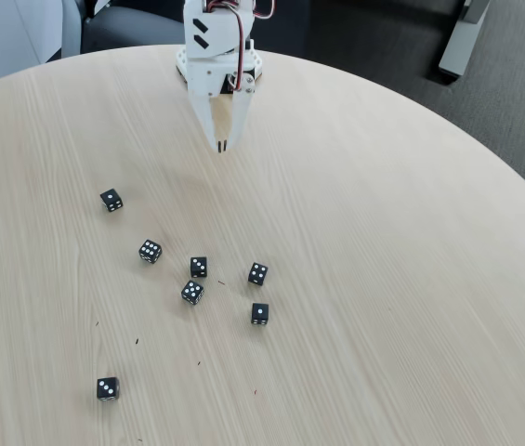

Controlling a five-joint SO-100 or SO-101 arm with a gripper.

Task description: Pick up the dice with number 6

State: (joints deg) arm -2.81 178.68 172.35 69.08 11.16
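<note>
Pale round wooden table, seven black dice scattered low-left. White gripper hangs closed and empty, well above them. The dice with number 6 sits near look-alikes — the five-pip die invites a mistaken grab.

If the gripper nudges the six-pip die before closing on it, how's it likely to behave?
The dice with number 6 is a small, hard-looking cube, so it probably slides or tumbles onto another face rather than bending. The table looks smooth, so it may skid. The gripper has narrow tips, so an off-centre squeeze could flick it away.
</note>
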